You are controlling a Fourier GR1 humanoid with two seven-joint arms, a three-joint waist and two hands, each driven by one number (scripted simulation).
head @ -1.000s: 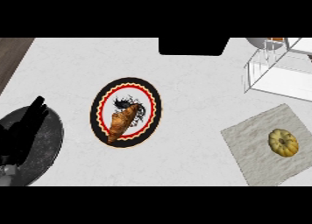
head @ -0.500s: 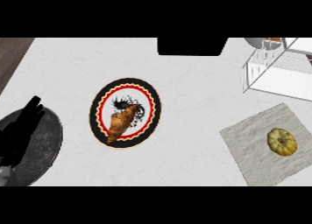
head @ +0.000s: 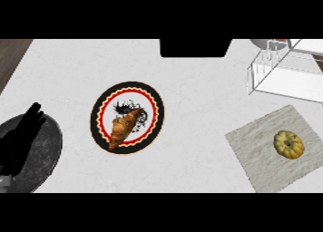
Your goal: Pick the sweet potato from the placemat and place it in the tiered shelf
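The sweet potato (head: 123, 128), orange-brown and elongated, lies slanted on the round placemat (head: 96, 118), which has a black rim, a red ring and a white middle with a dark motif. The white wire tiered shelf (head: 291, 82) stands at the counter's upper right, well away from the mat. My left hand (head: 17, 141) shows at the lower left edge, fingers straight and pointing up, open and holding nothing, a short way left of the placemat. My right hand shows nowhere.
A dark grey round plate (head: 51, 146) lies under and beside my left hand. At the right, a grey cloth (head: 256, 146) carries a small yellow squash (head: 289, 144). A black block (head: 194, 47) sits at the counter's far edge, with brown floor beyond the left edge.
The view has drifted slightly, so everything sits a touch further left. My left hand has sunk a little at the lower left. The sweet potato has not moved on the mat.
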